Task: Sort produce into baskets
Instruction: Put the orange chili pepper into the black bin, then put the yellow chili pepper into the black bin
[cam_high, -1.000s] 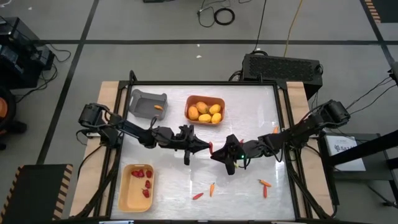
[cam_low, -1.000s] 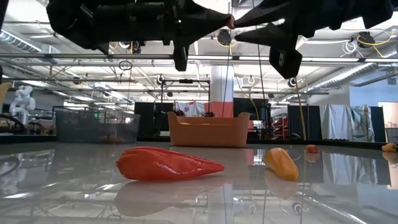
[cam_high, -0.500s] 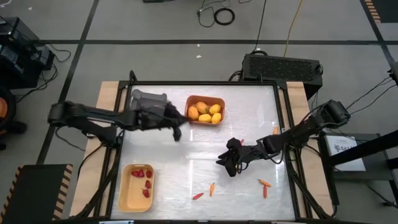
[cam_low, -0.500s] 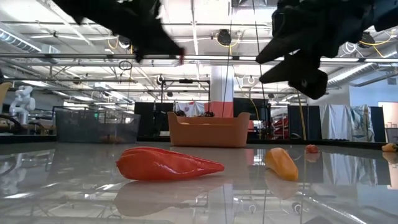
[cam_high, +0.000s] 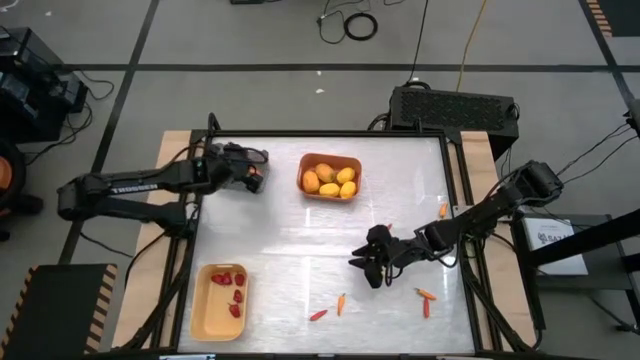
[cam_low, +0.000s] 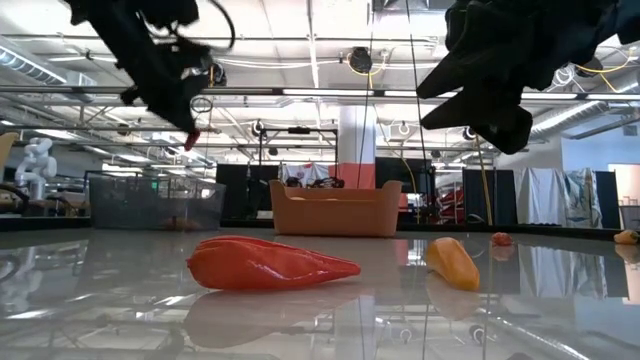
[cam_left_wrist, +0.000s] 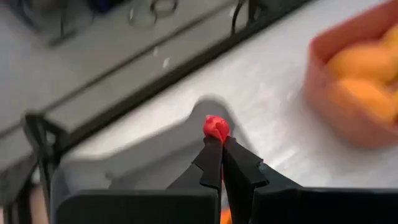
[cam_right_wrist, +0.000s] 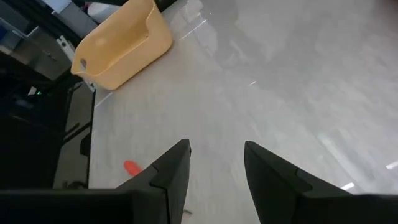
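From my seat I see the left arm stretched along the far left of the surface (cam_high: 300, 250), its left claw (cam_high: 252, 176) hanging over the grey bin (cam_left_wrist: 124, 155), most of which the arm hides from above. The fingers (cam_left_wrist: 211, 163) are pinched together on a small red piece (cam_left_wrist: 216, 128), and only its tip shows past them, so I cannot tell what kind it is. At the near left corner sits the pale yellow bin (cam_high: 203, 310) with a few dark red berries (cam_high: 232, 290) inside it. Further along the far edge, the orange bin (cam_high: 352, 162) holds several yellow-orange fruits (cam_high: 330, 180), well apart from the left claw. Near the front edge, around the middle, an orange-red stick (cam_high: 318, 315) lies flat on the surface, and a small orange pepper lies just beside it. In the low view that red stick is the big piece lying closest, with an orange one (cam_low: 452, 262) just past it. The right claw (cam_high: 366, 266) hangs above the middle of the surface, right of centre, with its fingers (cam_right_wrist: 171, 171) standing apart and nothing between them. Its wrist camera looks past them at bare surface and the pale yellow bin beyond. An orange piece and a red one lie near the front right, close together, and one last orange piece (cam_high: 442, 210) rests by the right edge beside the right arm.
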